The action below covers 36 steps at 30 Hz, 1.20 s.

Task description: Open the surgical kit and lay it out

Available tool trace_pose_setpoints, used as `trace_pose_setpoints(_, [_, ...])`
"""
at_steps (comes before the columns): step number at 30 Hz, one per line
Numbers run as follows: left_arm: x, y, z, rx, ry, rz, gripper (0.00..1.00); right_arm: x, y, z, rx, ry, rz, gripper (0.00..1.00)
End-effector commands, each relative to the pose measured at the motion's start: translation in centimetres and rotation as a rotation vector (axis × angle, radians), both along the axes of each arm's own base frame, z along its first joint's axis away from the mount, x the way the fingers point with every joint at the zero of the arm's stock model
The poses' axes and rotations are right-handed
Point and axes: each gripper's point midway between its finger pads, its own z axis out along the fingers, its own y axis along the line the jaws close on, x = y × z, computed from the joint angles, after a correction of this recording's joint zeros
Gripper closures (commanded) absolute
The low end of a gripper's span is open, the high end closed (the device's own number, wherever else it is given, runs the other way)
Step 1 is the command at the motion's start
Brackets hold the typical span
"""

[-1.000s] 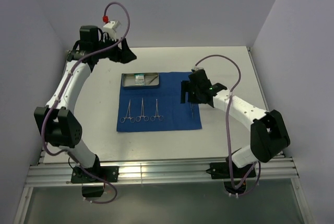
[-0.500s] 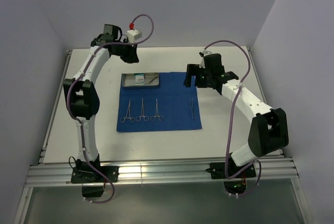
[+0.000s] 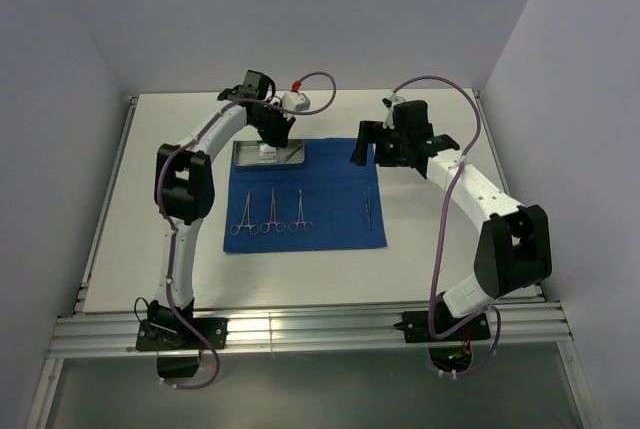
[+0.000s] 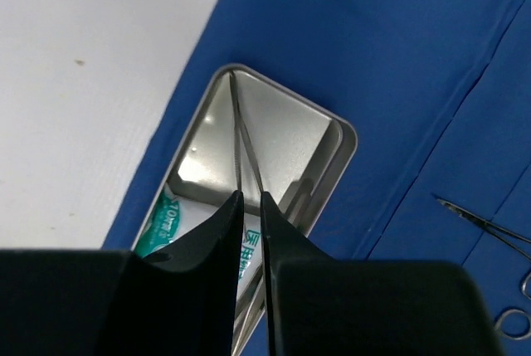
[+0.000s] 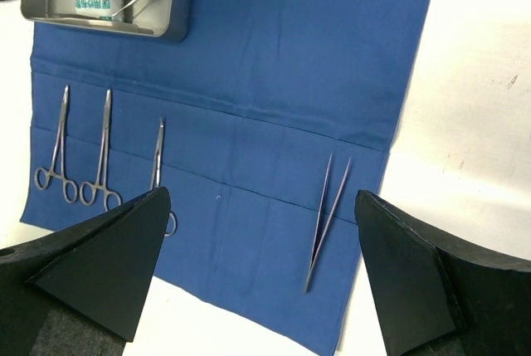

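Note:
The royal-blue cloth (image 3: 330, 199) lies flat and unfolded. At its far left corner stands the steel tray (image 3: 236, 161), with a white-green packet (image 3: 266, 152) and tweezers (image 4: 242, 144) inside. Three ring-handled clamps (image 3: 271, 211) lie in a row on the cloth's left half. A second pair of tweezers (image 3: 367, 205) rests on the right half. My left gripper (image 4: 251, 197) hangs over the tray, its jaws shut to a thin slit with nothing seen held. My right gripper (image 5: 262, 197) is raised over the cloth's far right edge, wide open and empty, above the tweezers (image 5: 326, 215).
White walls close in the table on the left, back and right. A metal rail with both arm bases runs along the near edge. Bare white tabletop (image 3: 440, 249) surrounds the cloth.
My left arm swung from the back-left corner to over the tray and its jaws closed on the way. My right gripper lifted away from the tweezers towards the back and opened fully.

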Motion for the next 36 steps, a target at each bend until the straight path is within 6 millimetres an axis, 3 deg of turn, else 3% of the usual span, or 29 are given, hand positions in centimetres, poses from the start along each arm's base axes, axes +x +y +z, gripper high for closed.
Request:
trace_pose_setpoints(1, [0.3,0.3,-0.1,0.038,-0.025,-0.02,0.81,1.0,0.0,1.8,0.021,-0.047,0.012,0.0])
trace_pose_setpoints(6, [0.5,0.2,-1.1,0.046,-0.02,-0.013,0.73,1.1,0.0,1.7,0.037,-0.034,0.015,0.0])
trace_pose_setpoints(19, [0.9,0.4,-3.3,0.084,-0.014,-0.001,0.67,1.3,-0.5,1.0,0.051,0.006,-0.002,0.0])
trace_pose_setpoints(31, [0.9,0.2,-4.7,0.107,-0.009,-0.004,0.67,1.4,-0.7,0.3,0.056,0.033,-0.014,0.0])
trace_pose_setpoints(36, [1.0,0.1,-5.0,0.116,-0.016,-0.007,0.74,1.5,-0.8,0.3,0.061,0.039,-0.019,0.0])
